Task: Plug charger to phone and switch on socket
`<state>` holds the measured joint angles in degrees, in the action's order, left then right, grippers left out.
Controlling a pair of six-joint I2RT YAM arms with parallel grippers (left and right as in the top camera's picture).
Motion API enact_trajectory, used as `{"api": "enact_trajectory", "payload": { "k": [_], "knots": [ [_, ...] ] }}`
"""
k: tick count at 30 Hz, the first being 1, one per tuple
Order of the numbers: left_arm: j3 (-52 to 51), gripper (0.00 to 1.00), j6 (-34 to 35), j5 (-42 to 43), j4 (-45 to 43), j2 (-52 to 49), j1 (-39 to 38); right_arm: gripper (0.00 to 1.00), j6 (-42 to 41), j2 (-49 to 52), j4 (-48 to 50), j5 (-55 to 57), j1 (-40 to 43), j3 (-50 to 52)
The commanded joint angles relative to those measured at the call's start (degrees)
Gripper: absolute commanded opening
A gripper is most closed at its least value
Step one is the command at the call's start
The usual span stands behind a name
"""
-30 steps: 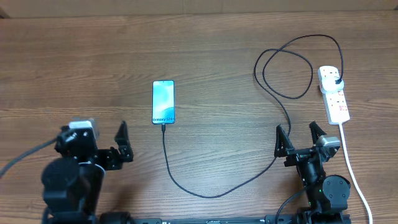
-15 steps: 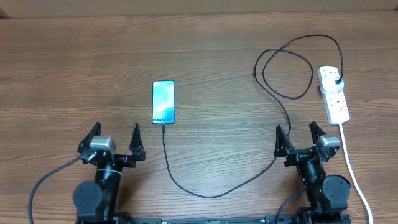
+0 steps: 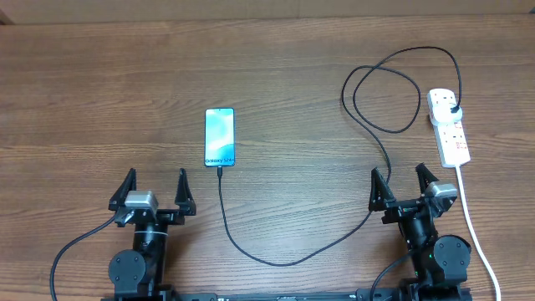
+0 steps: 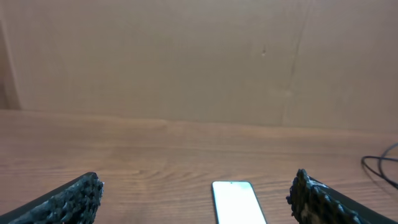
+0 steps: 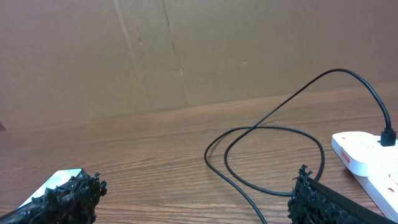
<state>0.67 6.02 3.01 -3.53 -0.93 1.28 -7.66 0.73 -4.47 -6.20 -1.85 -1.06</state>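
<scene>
The phone (image 3: 219, 137) lies flat left of centre, its light blue screen up; the left wrist view shows it (image 4: 236, 202) ahead between the fingers, the right wrist view at far left (image 5: 59, 179). The charger's black cable (image 3: 276, 262) meets the phone's near edge, sweeps along the front, loops (image 5: 273, 134) and ends in a black plug seated in the white socket (image 3: 449, 127) (image 5: 367, 155) at the right. My left gripper (image 3: 155, 186) (image 4: 198, 182) stands open near the front edge, below-left of the phone. My right gripper (image 3: 399, 181) (image 5: 198, 180) stands open, the cable passing under its left finger.
The socket's thick white cord (image 3: 478, 238) runs down the right side past my right arm to the front edge. A brown cardboard wall (image 4: 186, 56) stands behind the wooden table (image 3: 100, 92).
My left arm has come down from higher up, turned to face straight ahead and settled slightly rightward. The right arm, phone, cable and socket have not moved.
</scene>
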Motion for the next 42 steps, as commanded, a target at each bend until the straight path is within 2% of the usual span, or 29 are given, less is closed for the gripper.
{"api": "enact_trajectory", "payload": {
  "k": [1,4,42],
  "knots": [
    [-0.42,1.0,-0.26,-2.14,3.34,0.76,0.63,1.0,0.04,-0.57,0.26,-0.35,0.37,0.61],
    [-0.42,1.0,-0.24,-2.12,8.09,0.76,0.63,1.0,0.07,-0.57,0.26,-0.35,0.37,0.61],
    [-0.39,0.99,-0.44,-1.95,7.98,0.72,0.63,1.0,0.07,-0.57,0.28,-0.35,0.37,0.61]
  ]
}}
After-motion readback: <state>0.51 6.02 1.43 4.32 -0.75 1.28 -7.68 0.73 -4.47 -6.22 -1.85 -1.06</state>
